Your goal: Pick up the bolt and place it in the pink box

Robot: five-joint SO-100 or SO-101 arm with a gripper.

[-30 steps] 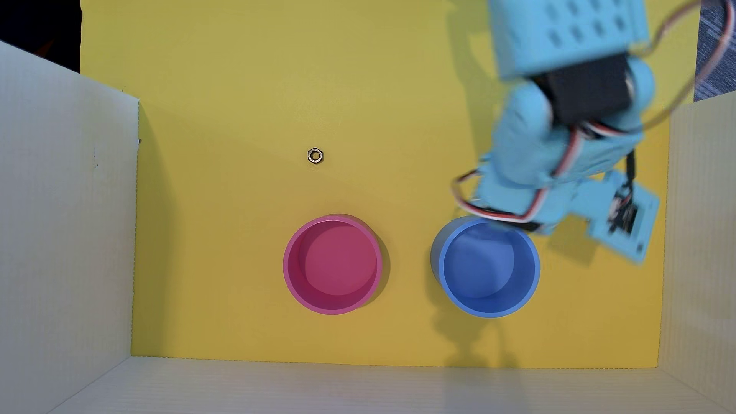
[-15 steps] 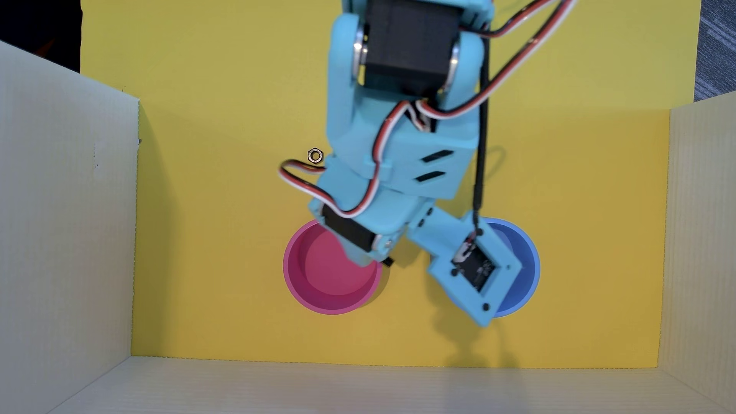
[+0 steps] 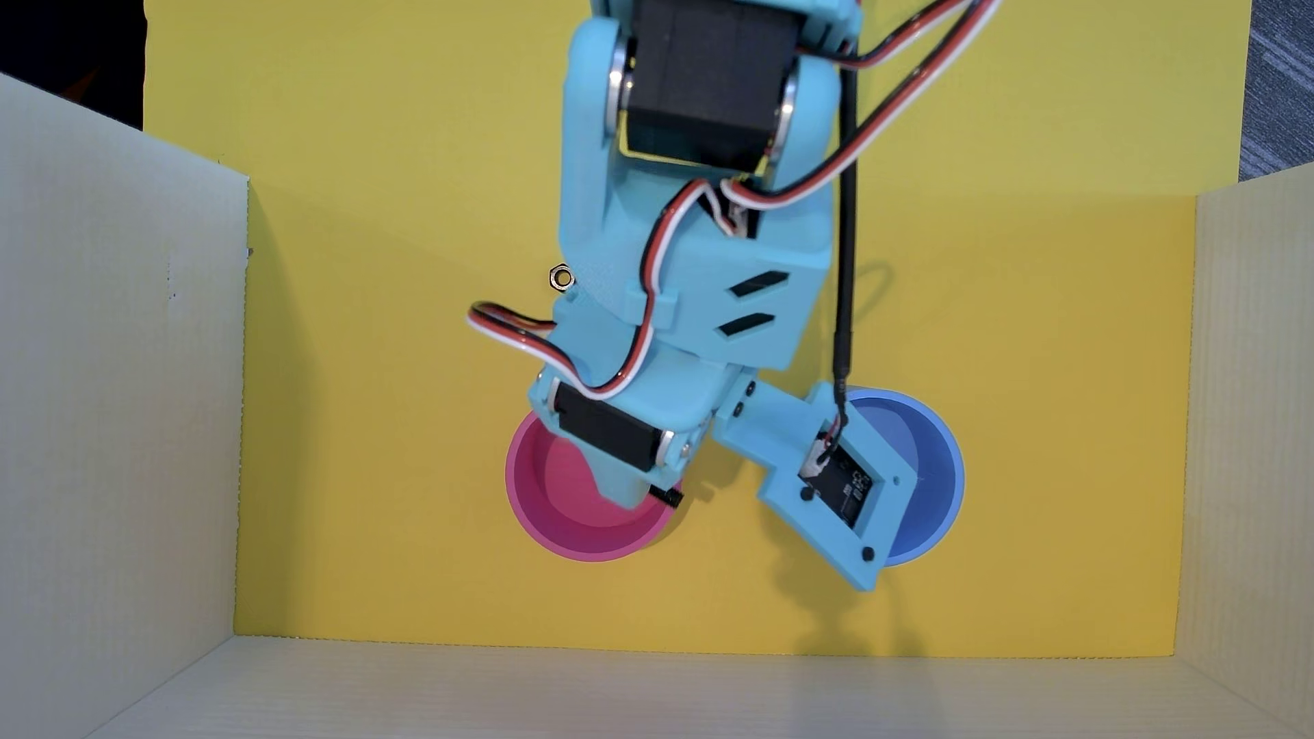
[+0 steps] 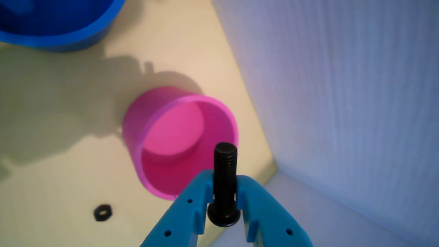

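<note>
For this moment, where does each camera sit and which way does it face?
Overhead view: fixed above, looking straight down on the yellow floor; shows the arm from above.
Wrist view: rides behind the gripper, looking along its fingers; only those show, shut on the bolt.
Shared: bolt, pink box, blue cup, nut.

Matt black threaded bolt [image 4: 225, 178], smooth matt plastic pink box [image 4: 178, 137], ribbed corrugated white walls [image 4: 343, 85].
</note>
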